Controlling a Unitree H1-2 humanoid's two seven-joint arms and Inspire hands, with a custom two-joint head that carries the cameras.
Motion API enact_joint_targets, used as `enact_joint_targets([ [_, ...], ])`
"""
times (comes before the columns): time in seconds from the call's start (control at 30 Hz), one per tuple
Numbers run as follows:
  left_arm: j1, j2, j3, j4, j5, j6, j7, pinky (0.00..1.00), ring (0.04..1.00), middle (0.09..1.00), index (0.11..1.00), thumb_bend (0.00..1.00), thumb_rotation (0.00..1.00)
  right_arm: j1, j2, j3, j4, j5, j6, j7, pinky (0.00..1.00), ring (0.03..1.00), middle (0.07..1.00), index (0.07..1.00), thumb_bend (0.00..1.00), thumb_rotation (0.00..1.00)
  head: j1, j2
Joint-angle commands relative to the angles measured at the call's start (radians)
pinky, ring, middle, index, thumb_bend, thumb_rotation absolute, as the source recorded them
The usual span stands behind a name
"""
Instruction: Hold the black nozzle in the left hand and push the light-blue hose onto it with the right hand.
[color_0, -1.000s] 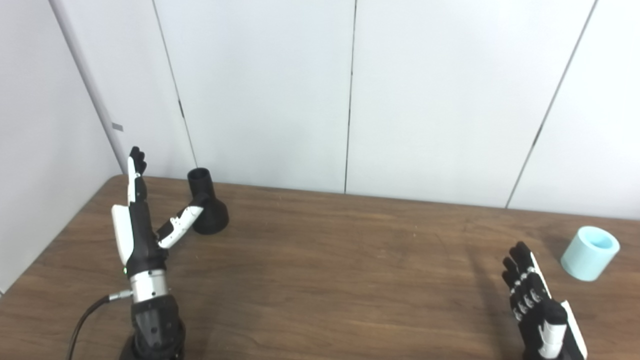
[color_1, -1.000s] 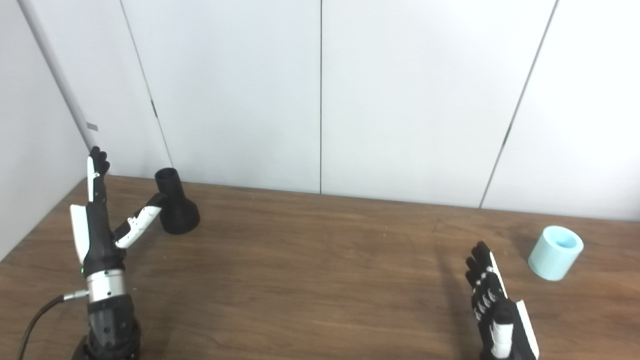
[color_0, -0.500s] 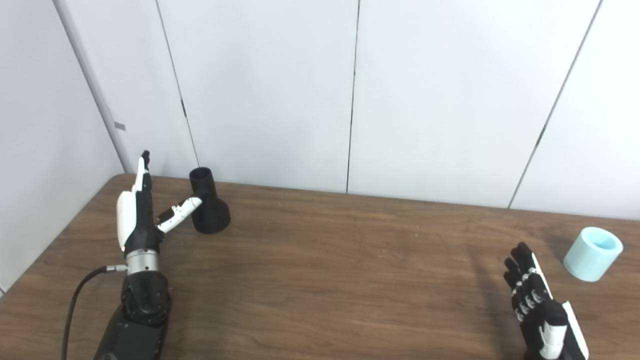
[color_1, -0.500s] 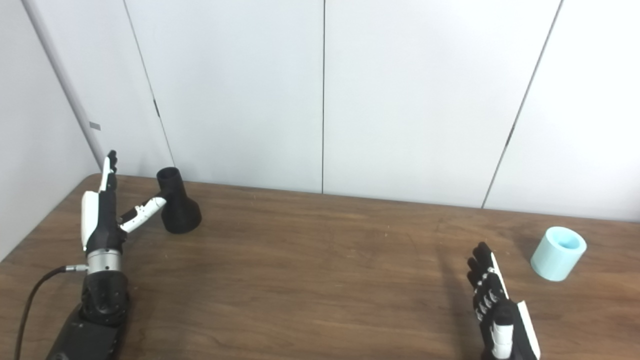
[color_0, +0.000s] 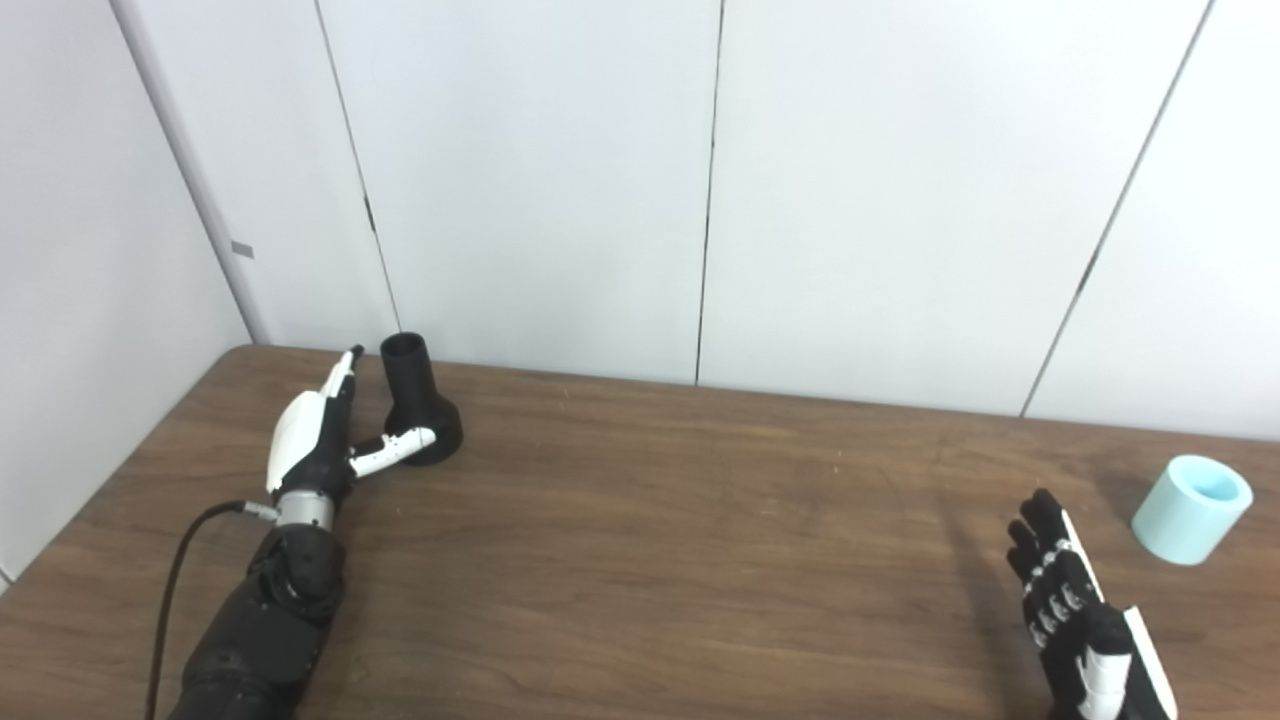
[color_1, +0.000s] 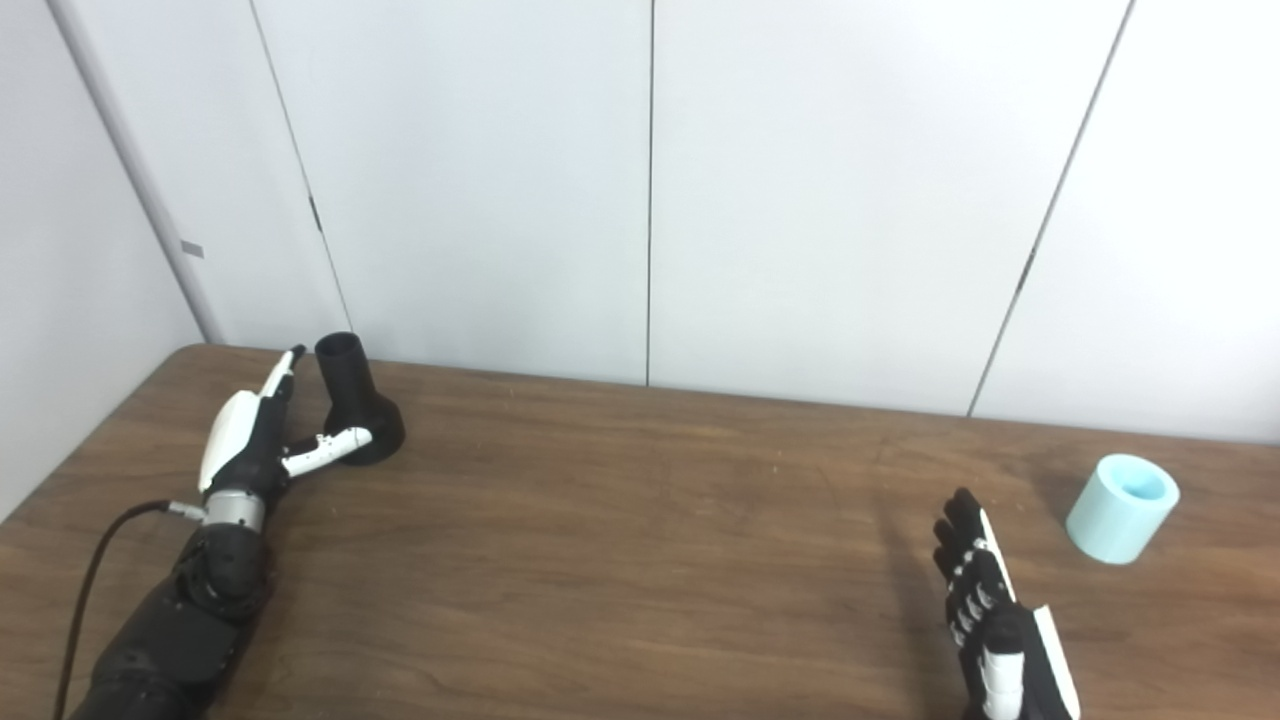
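A brown wooden surface (color_0: 700, 520) is backed by white panels. The black nozzle (color_0: 415, 405) is approached by the left hand (color_0: 315, 440), fingers spread; closure is required next. The light-blue hose (color_0: 1190, 508) lies beyond the right hand (color_0: 1075, 610), likewise spread and empty.

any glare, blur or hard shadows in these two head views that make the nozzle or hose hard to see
Left eye view: even, soft light, no glare; the black nozzle shows little surface detail against the table. Right eye view: the light-blue hose is sharp, with a faint shadow to its left; a soft shadow streak lies beyond the right hand.
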Motion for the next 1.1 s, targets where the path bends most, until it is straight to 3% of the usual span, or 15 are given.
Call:
enact_joint_targets([
  [0.0,-0.045,0.038,-0.006,-0.001,0.001,0.015,-0.006,0.99,0.990,0.993,0.902,0.93,0.56,0.045,0.019,0.010,0.018,0.004,0.005,-0.005,1.00,1.000,1.000,1.000,0.78,1.00,0.000,0.005],
  [0.17,-0.060,0.046,-0.017,0.007,-0.004,0.032,-0.016,0.99,0.987,0.984,0.872,0.93,0.56,0.048,0.022,0.011,0.008,0.001,0.012,-0.007,1.00,1.000,1.000,1.000,0.78,1.00,-0.003,0.010],
  [0.33,-0.074,0.052,-0.033,0.020,0.009,0.033,0.002,0.91,0.905,0.925,0.823,0.93,0.56,0.051,0.023,0.012,0.001,-0.002,0.018,-0.007,1.00,1.000,1.000,1.000,0.78,1.00,-0.003,0.013],
  [0.4,-0.081,0.051,-0.031,0.031,0.003,0.021,0.016,0.78,0.801,0.845,0.779,0.92,0.55,0.051,0.023,0.012,-0.003,-0.004,0.021,-0.007,1.00,1.000,1.000,1.000,0.78,1.00,-0.003,0.013],
  [0.43,-0.083,0.050,-0.029,0.033,-0.001,0.015,0.023,0.72,0.740,0.764,0.729,0.91,0.53,0.053,0.022,0.013,-0.007,-0.004,0.024,-0.007,1.00,1.000,1.000,1.000,0.78,1.00,-0.006,0.017],
  [0.53,-0.088,0.044,-0.023,0.044,-0.014,-0.002,0.041,0.63,0.648,0.640,0.647,0.88,0.51,0.054,0.021,0.012,-0.010,-0.003,0.027,-0.006,1.00,1.000,1.000,1.000,0.78,1.00,-0.006,0.017],
  [0.57,-0.089,0.038,-0.015,0.046,-0.028,-0.011,0.046,0.62,0.635,0.623,0.635,0.88,0.50,0.053,0.021,0.012,-0.010,-0.003,0.028,-0.005,1.00,1.000,1.000,1.000,0.78,1.00,-0.006,0.017],
  [0.6,-0.089,0.034,-0.010,0.047,-0.037,-0.017,0.049,0.54,0.565,0.571,0.593,0.85,0.46,0.053,0.021,0.012,-0.010,-0.002,0.030,-0.005,1.00,1.000,1.000,1.000,0.78,1.00,-0.006,0.017],
  [0.67,-0.091,0.017,0.013,0.052,-0.082,-0.032,0.045,0.45,0.523,0.550,0.567,0.84,0.42,0.055,0.021,0.012,-0.017,-0.002,0.037,-0.004,1.00,1.000,1.000,1.000,0.78,1.00,-0.007,0.022],
  [0.87,-0.095,-0.006,0.031,0.058,-0.141,-0.055,0.020,0.43,0.507,0.509,0.503,0.80,0.33,0.056,0.018,0.013,-0.026,-0.003,0.049,-0.004,1.00,1.000,1.000,1.000,0.78,1.00,-0.009,0.028],
  [1.07,-0.088,-0.010,0.026,0.026,-0.183,-0.041,-0.052,0.39,0.470,0.505,0.509,0.82,0.33,0.059,0.017,0.014,-0.042,-0.008,0.067,-0.006,1.00,1.000,1.000,1.000,0.78,1.00,-0.010,0.032],
])
